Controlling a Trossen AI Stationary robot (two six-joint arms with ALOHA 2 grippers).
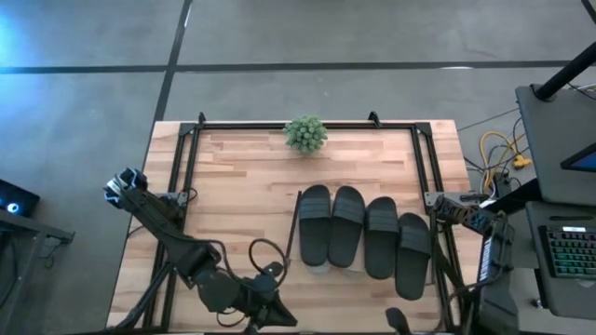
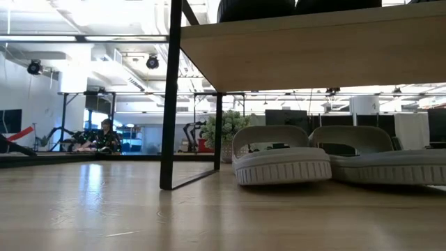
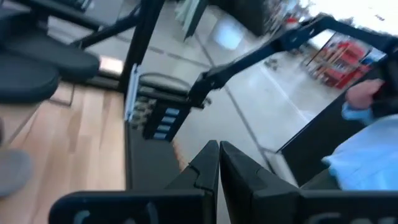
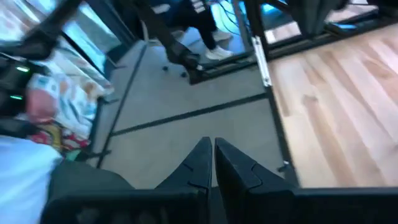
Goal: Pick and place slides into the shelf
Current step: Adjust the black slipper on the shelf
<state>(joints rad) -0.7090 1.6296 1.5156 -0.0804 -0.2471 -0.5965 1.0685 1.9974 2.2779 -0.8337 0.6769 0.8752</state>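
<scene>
High view: four black slides (image 1: 364,235) lined up side by side on the shelf (image 1: 298,237), toes toward the far edge, straps across the middle; the two nearer the right arm set slightly closer to the near edge than the other two. Shelf standing right of centre on the table (image 1: 233,186), its thin dark rail visible along the side of the leftmost slide. Low view: two light grey slides (image 2: 282,164) resting on the table beneath the shelf's wood board, side by side, upright on their soles, just beyond the shelf's dark leg; black slides partly visible above the board.

Small green potted plant (image 1: 305,134) at the far edge of the table, well apart from the slides. Black tube frame (image 1: 186,140) bordering the far and side edges.

Left gripper (image 3: 218,163) moving high above the near edge of the table, off the near left corner of the shelf, fingers pressed together, grasping nothing. Right gripper (image 4: 211,160) moving high above the near right edge, fingers likewise pressed together, nothing between them. Both well apart from the slides.

Keyboard (image 1: 570,251) on a stand to the right of the table.
</scene>
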